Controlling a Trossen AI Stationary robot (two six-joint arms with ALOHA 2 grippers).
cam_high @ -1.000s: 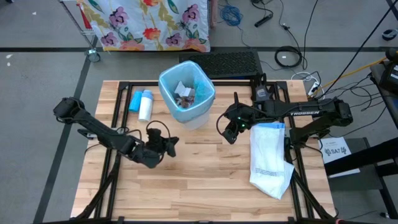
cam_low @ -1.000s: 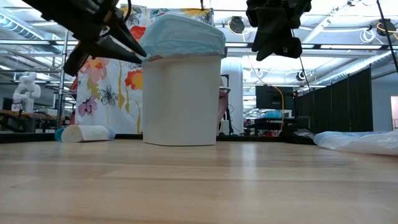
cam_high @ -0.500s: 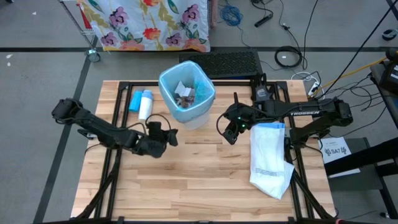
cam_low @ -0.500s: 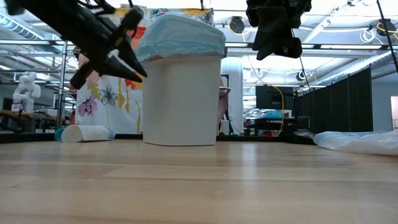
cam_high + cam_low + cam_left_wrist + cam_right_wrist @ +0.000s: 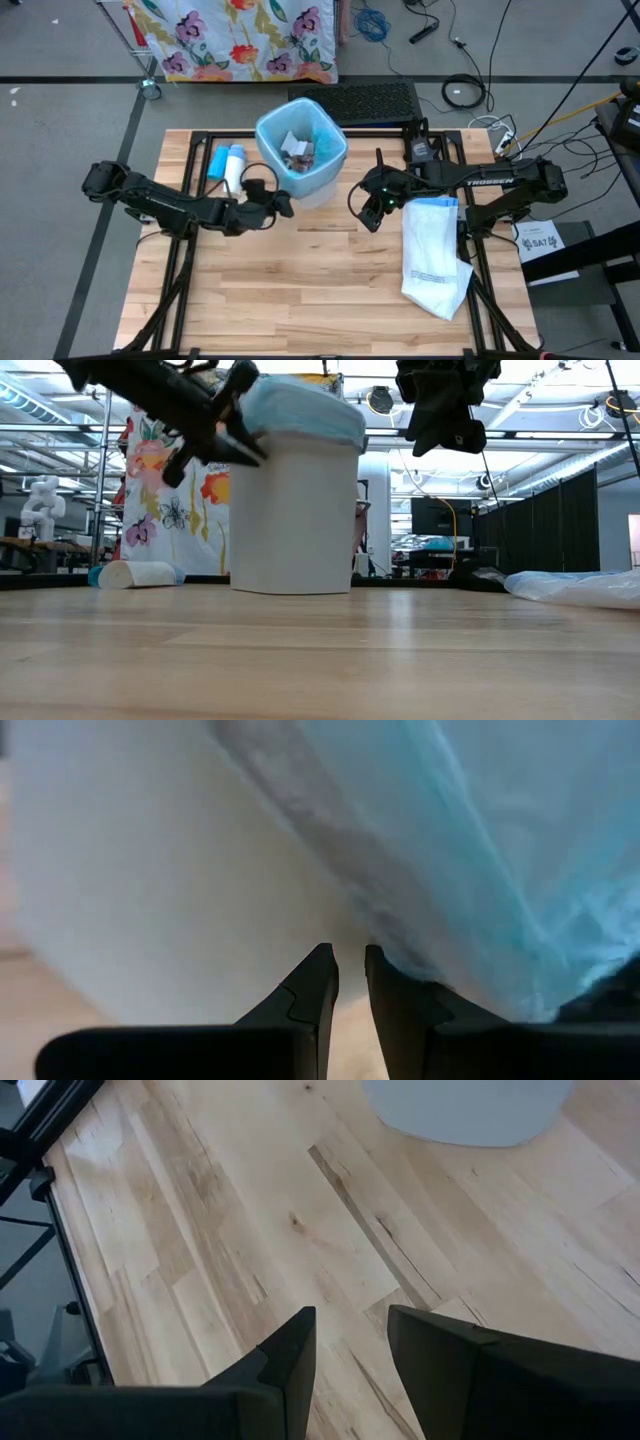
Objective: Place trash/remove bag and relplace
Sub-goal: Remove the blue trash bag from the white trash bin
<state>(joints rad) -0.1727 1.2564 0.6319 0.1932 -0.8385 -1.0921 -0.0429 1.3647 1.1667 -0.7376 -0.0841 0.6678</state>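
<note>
Both arms' fingers stand slightly apart, empty; the bin [image 5: 318, 190] hides most trash [image 5: 296, 150].

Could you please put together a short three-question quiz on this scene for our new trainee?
1. True or false: the light-blue bag lines the white bin.
2. Which hand is at the bin's rim: A left, B right?
3. What lies on the table under the right arm?

Key:
1. True.
2. A: the left hand, fingers slightly apart, empty; the right hand hangs off to the side.
3. The white replacement bag.
</note>
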